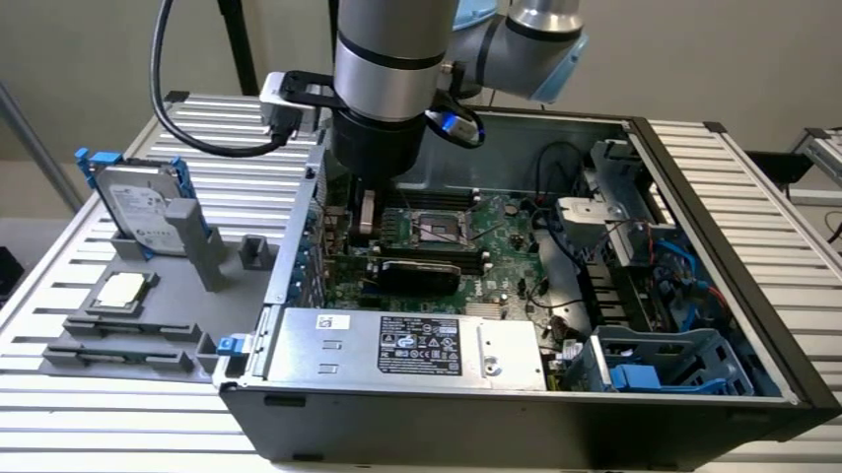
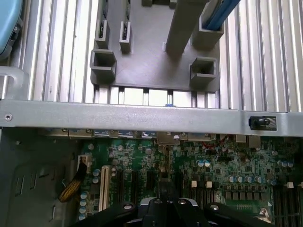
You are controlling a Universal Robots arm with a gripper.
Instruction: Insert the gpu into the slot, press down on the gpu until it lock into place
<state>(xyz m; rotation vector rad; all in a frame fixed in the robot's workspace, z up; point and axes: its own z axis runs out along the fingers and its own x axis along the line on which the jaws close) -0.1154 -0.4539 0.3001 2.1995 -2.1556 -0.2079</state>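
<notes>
The gpu (image 1: 418, 270), a flat black ribbed card, sits on the green motherboard (image 1: 507, 232) inside the open computer case, just in front of the CPU socket (image 1: 435, 229). The slot under it is hidden by the card. My gripper (image 1: 366, 225) reaches down into the case by the card's end on the exterior view's left, close to the rear wall. In the wrist view its fingers (image 2: 164, 189) are shut together with nothing seen between them, hovering over a row of black expansion slots (image 2: 134, 182) beside a white one (image 2: 104, 187).
A grey labelled power-supply box (image 1: 408, 345) fills the case's near side, with a blue drive cage (image 1: 658, 360) beside it. Cables run along the exterior view's right. Outside the case, a grey fixture (image 1: 125, 340) holds a hard drive (image 1: 138, 212) and a CPU chip (image 1: 121, 289). The case's metal rear rail (image 2: 142, 116) crosses the wrist view.
</notes>
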